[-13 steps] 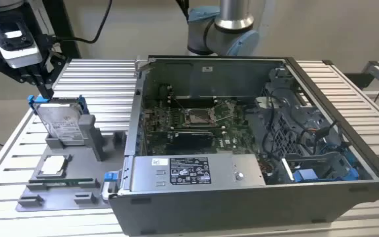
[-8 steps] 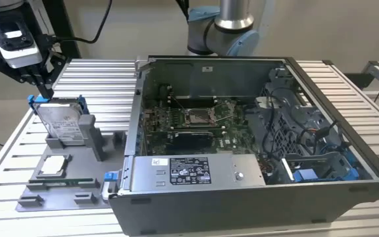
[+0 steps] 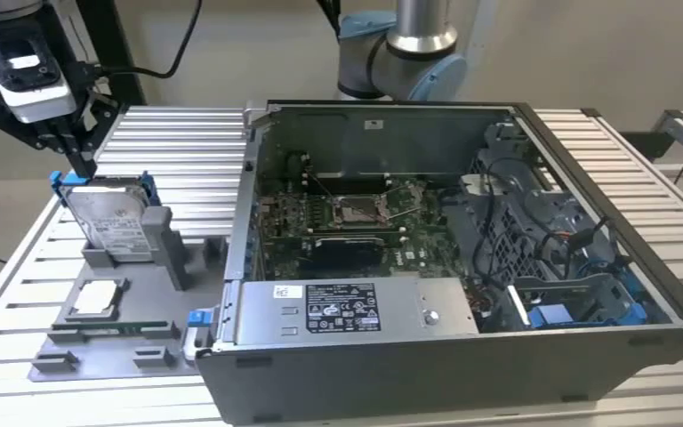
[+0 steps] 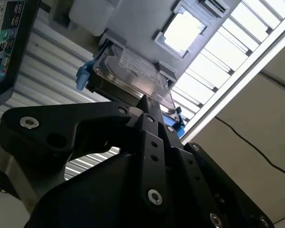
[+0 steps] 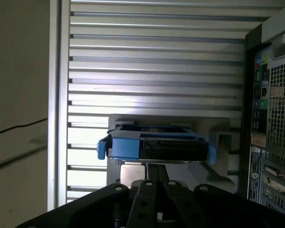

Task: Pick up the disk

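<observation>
Hand (fingers pressed together, holding nothing) hovers just above the upright disk.

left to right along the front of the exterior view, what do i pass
green memory stick → blue latch → long grey box with sticker → blue bracket

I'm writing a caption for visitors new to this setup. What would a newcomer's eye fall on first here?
The open computer case with its green board laid bare dominates the middle of the exterior view. At that view's left, the blue-framed disk stands on edge in a grey holder, with the black tool close above its top corner.
</observation>
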